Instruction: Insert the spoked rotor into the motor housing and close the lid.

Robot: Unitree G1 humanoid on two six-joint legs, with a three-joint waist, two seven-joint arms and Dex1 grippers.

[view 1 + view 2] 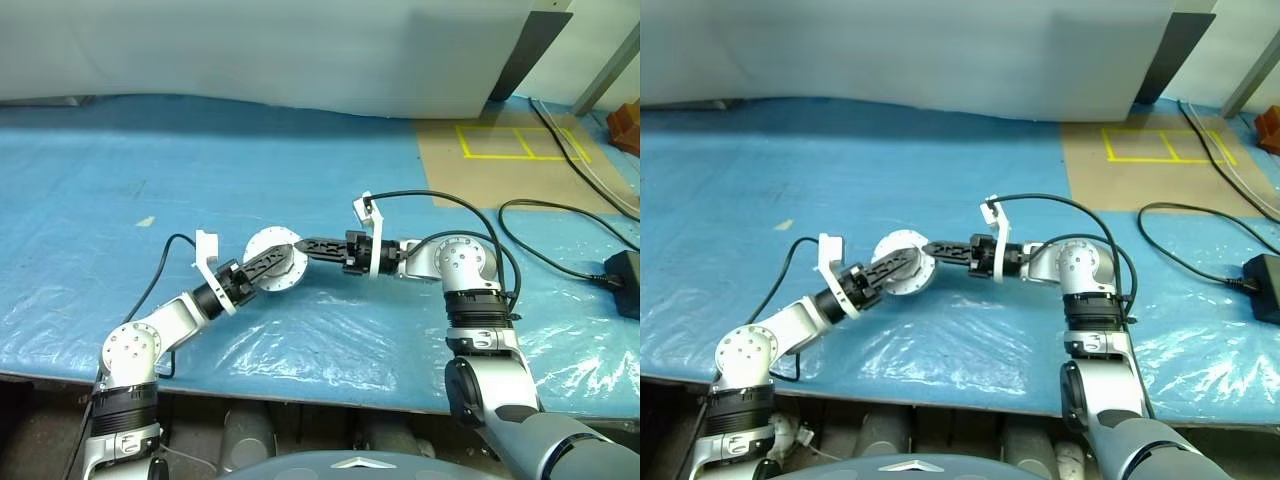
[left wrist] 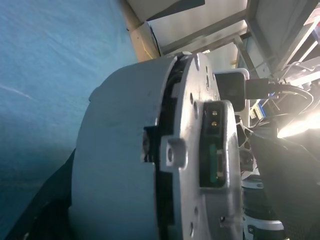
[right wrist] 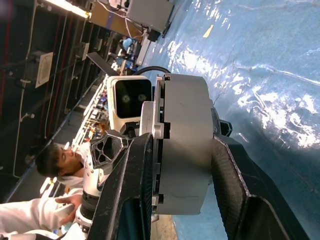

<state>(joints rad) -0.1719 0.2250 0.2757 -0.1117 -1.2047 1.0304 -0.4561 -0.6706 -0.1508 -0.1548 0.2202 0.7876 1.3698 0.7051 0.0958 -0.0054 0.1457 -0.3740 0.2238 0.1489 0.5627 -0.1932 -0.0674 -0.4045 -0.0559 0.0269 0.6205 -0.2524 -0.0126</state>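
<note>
The motor housing (image 1: 268,243), a round grey shell, hangs in the air above the blue table. My right gripper (image 1: 300,246) reaches in from the right and is shut on it, one finger on each flat side. The lid (image 2: 216,150), a silver disc with rim holes and a connector slot, sits against the housing's open side with a narrow dark gap between them. My left gripper (image 1: 280,264) comes from the left. Its fingers stand wide on either side of the housing, open. The spoked rotor is hidden.
Blue plastic sheet (image 1: 200,170) covers the table, and its front edge runs just below my arms. Black cables and a power brick (image 1: 625,270) lie at the right. A yellow tape square (image 1: 510,142) marks a brown patch at the back right. A person (image 3: 55,165) stands off to the side of the table.
</note>
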